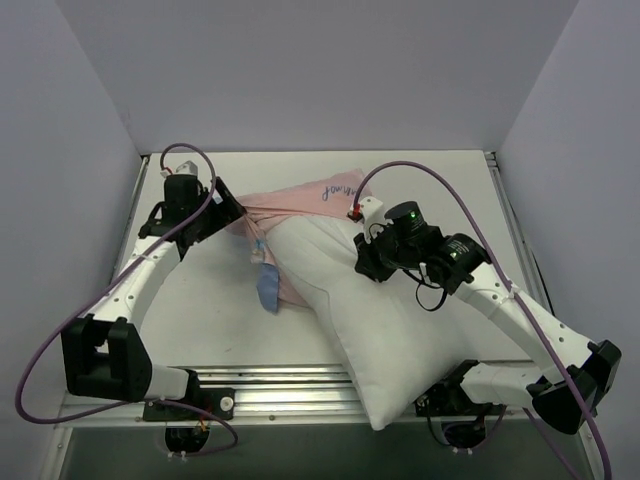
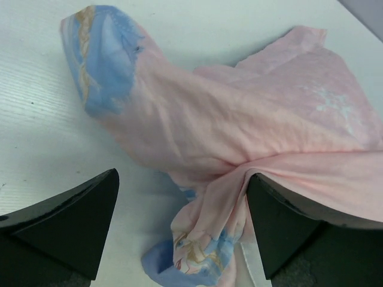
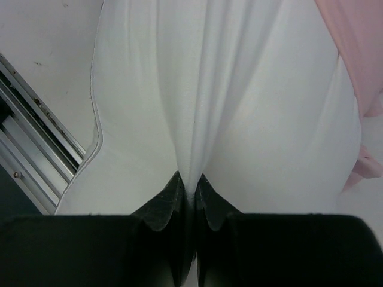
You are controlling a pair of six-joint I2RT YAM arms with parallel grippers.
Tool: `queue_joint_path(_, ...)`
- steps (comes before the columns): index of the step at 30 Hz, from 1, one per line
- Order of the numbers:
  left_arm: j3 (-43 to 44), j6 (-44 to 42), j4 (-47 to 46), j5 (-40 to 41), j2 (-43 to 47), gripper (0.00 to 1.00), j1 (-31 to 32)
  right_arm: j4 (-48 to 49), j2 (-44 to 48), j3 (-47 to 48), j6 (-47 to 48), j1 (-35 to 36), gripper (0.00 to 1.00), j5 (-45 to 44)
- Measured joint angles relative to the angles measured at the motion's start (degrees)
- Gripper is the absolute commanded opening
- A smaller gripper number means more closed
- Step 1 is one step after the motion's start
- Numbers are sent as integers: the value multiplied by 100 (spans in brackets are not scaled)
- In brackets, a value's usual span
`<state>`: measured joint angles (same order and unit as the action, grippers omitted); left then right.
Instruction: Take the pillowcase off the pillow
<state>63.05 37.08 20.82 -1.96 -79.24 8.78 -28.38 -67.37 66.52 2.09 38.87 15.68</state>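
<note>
Pillow (image 1: 395, 320), big and white, lies slanted on the surface (image 1: 200, 310), one corner past the front edge. The pink pillowcase (image 1: 300, 205) is bunched at its far end. The right pincer (image 3: 188, 182) is clamped on a pillow fold; the left pincer (image 2: 182, 176) stands wide apart over the pillowcase.

The pillow's (image 1: 400, 320) far end is hidden inside the pillowcase (image 1: 300, 205). Past the left gripper (image 2: 182, 177), the pillowcase runs off the wrist view's right and lower edges. The fold pinched in the right gripper (image 3: 188, 182) hides its pads. The writing (image 1: 338, 190) on the pillowcase is too small to read.
</note>
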Motion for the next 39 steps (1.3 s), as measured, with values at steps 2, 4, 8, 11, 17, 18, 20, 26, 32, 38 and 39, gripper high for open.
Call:
queue_joint_path(2,142,48,-15,-236,-120,94,-166,59,-2,0,59,-13,0,55)
queue_joint_path(4,302,170,-68,-511,-358,94,-297,155,-22,0,107,-24,0,87)
queue_joint_path(8,595,422,-254,-975,-1003,94,-415,306,-94,-31,144,-26,0,131)
queue_joint_path(11,643,693,-490,-1279,-1316,94,-466,391,-94,-87,144,-28,0,133)
queue_joint_path(17,612,1075,-1185,-1648,-1207,94,-708,278,-94,-142,144,-35,0,122)
queue_joint_path(18,616,1075,-1259,-1722,-1161,94,-758,234,-94,-146,144,-35,0,118)
queue_joint_path(20,658,966,-1353,-2092,-1056,94,-861,175,-94,-151,144,-35,0,116)
queue_joint_path(26,809,205,-907,-2839,-964,94,-828,116,-186,-151,173,-57,0,105)
queue_joint_path(32,706,15,-164,-1917,-846,94,-940,116,-348,-149,247,-57,0,136)
queue_joint_path(38,660,168,155,-892,-881,94,-1104,118,-356,-149,254,-57,0,138)
queue_joint_path(39,649,201,142,-861,-914,94,-1104,120,-356,-149,254,-57,0,140)
